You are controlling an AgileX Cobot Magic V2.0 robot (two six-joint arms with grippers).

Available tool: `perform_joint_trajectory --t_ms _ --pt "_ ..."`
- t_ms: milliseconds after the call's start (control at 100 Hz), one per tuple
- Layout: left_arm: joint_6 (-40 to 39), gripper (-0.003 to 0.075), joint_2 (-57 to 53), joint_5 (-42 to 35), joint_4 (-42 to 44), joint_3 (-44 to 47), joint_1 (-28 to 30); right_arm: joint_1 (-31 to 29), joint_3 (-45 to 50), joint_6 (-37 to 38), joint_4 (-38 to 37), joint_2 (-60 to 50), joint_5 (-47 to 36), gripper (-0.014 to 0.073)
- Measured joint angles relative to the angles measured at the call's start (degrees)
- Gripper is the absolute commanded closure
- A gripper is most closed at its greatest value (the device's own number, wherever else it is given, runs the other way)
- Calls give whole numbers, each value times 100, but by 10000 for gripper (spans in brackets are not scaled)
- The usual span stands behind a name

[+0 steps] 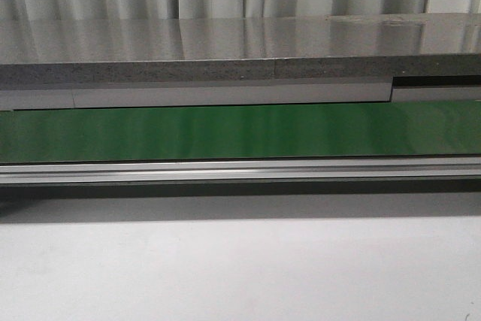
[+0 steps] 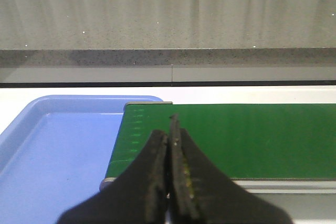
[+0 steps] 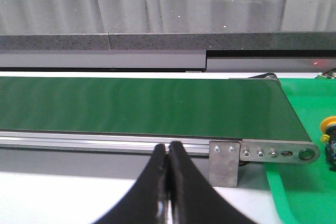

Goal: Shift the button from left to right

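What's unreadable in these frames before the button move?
- Button: right wrist view only, cut off by the frame edge; body mostly unseen.
- Green tray: extent cropped, same view.
- Blue tray: partly cropped in the left wrist view; near part behind left hand.
- Front view: neither hand visible.

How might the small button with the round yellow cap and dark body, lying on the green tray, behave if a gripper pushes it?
The button with the round yellow cap and dark body looks stiff, so it should slide rather than bend. Its wide cap over a narrower body suggests it may tip. Only its edge shows, so weight is unclear.
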Motion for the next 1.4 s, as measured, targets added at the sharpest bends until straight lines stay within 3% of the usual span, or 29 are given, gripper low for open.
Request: perform_joint_trajectory --t_ms 430,1400 --pt "0 741 -2045 -120 184 1075 -291 0 0 0 0 0 0 660" --pt "-191 741 -2091 -299 184 1075 -295 0 0 0 0 0 -11 660"
